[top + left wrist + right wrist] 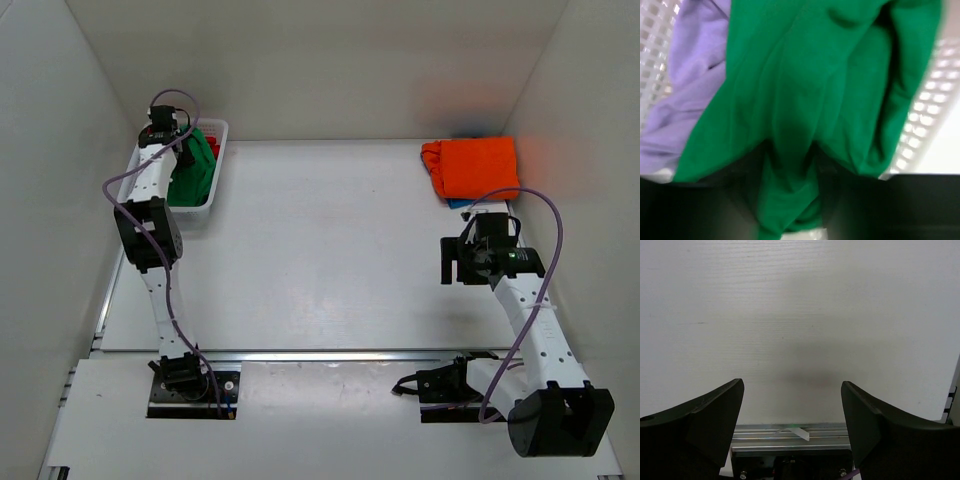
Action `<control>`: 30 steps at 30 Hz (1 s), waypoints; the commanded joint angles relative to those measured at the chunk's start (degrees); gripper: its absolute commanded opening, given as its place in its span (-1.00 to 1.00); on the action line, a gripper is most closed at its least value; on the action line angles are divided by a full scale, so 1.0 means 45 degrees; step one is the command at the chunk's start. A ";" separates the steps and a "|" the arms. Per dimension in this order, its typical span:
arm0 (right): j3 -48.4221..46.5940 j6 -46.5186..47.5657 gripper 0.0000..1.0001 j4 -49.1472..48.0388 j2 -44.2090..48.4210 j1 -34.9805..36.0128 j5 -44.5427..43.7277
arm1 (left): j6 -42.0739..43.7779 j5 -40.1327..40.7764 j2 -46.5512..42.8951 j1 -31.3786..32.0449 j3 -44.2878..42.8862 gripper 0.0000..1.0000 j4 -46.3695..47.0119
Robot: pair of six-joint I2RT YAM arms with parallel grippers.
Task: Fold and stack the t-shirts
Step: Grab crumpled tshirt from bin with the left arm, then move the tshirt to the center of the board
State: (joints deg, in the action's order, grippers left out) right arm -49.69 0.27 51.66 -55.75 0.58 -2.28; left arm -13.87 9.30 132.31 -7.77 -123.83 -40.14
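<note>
The green shirt [805, 100] is soft matt cloth; basket [930, 100] white plastic mesh, perhaps glossy; table [800, 315] matt, faintly grained.

A: Item one, what is being listed?
B: White plastic mesh basket [222, 150], sitting at the tabletop's far left corner, just beside the left wall.
A: Item two?
B: White tabletop [330, 250], lying flat and carrying the basket.
A: Anything else?
B: White walls [300, 60], enclosing three sides. Metal rail [350, 353], running along the tabletop's near edge.
</note>
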 commanded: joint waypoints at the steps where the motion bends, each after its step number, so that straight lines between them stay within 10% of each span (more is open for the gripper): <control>1: 0.0027 0.0252 0.52 -0.0367 -0.0092 -0.0361 0.0136 | 0.0308 0.0297 0.0303 -0.0012 -0.0899 -0.22 -0.0142; 3: 0.0027 0.0290 0.53 -0.0308 -0.0248 -0.0363 0.0156 | 0.0191 0.0355 0.0481 0.0008 -0.1503 -1.00 -0.0512; 13: 0.0105 0.0252 0.51 -0.0406 0.0062 -0.0324 0.0000 | -0.0004 0.1939 -0.5972 0.1488 -0.0376 -1.00 0.0909; 21: 0.0144 0.0309 0.51 -0.0464 0.0805 -0.0539 0.0096 | -0.1428 -0.1592 -1.1548 0.5607 0.2632 -1.00 0.1752; 30: 0.0144 0.0348 0.50 -0.0347 0.1157 -0.0169 0.0117 | -0.3891 -0.7084 -1.3681 0.5653 0.7494 -1.00 0.2284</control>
State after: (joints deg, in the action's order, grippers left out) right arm -49.08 1.30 51.00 -51.72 -1.08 -1.85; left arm -28.18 -14.13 64.34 18.11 -96.38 -24.71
